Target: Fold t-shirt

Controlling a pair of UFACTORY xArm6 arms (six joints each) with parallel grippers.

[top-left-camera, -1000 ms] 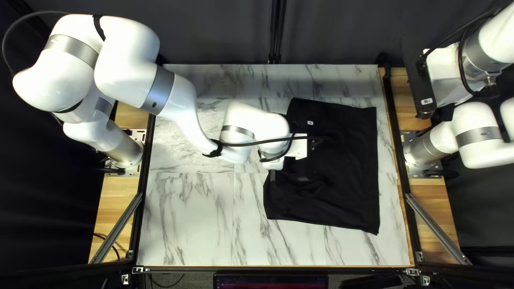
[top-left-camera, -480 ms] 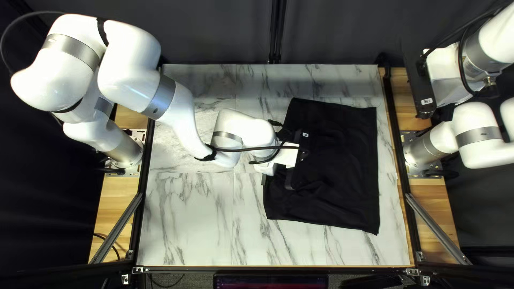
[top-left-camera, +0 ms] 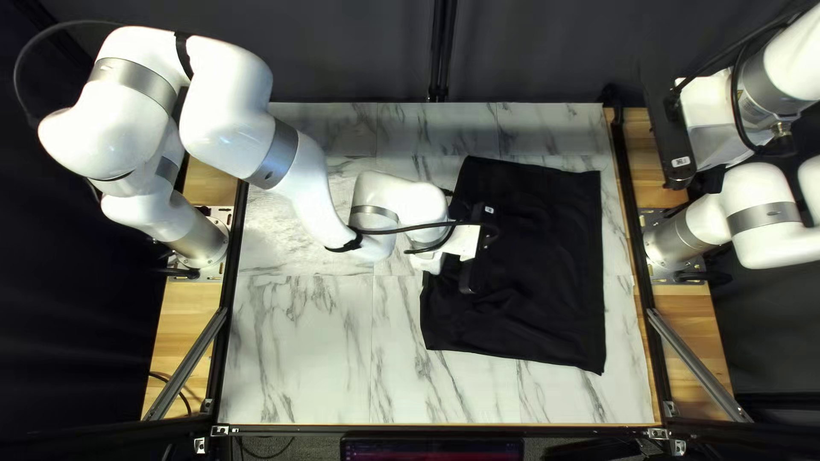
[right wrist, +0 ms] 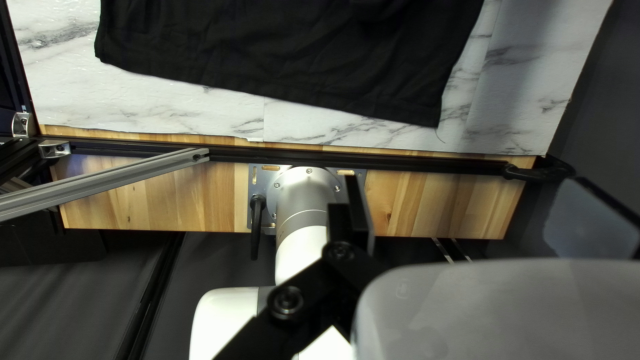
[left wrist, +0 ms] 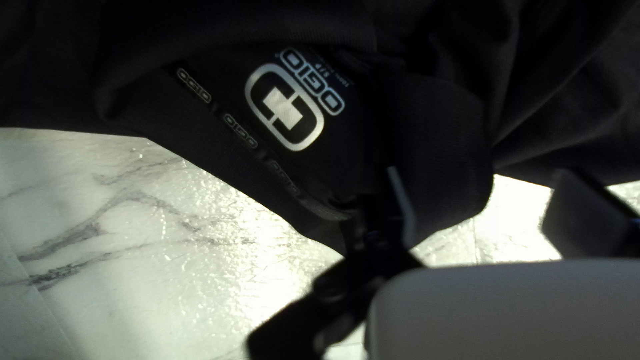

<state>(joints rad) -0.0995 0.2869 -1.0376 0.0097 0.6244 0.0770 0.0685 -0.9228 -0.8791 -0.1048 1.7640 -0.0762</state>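
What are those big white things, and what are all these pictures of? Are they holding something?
The big white things are two robot arms. The left arm reaches over a table with a marble pattern; the right arm is off to the side.

One picture looks down from above the table's near edge. The other two come from cameras on the arms' wrists, so each shows that arm's own gripper, a kind of two-fingered hand.

A black T-shirt lies on the table, with some wrinkles. The left gripper is at its edge, near a white mark on the cloth. The right gripper is away from the shirt. Both have their fingers apart, so neither is holding anything.
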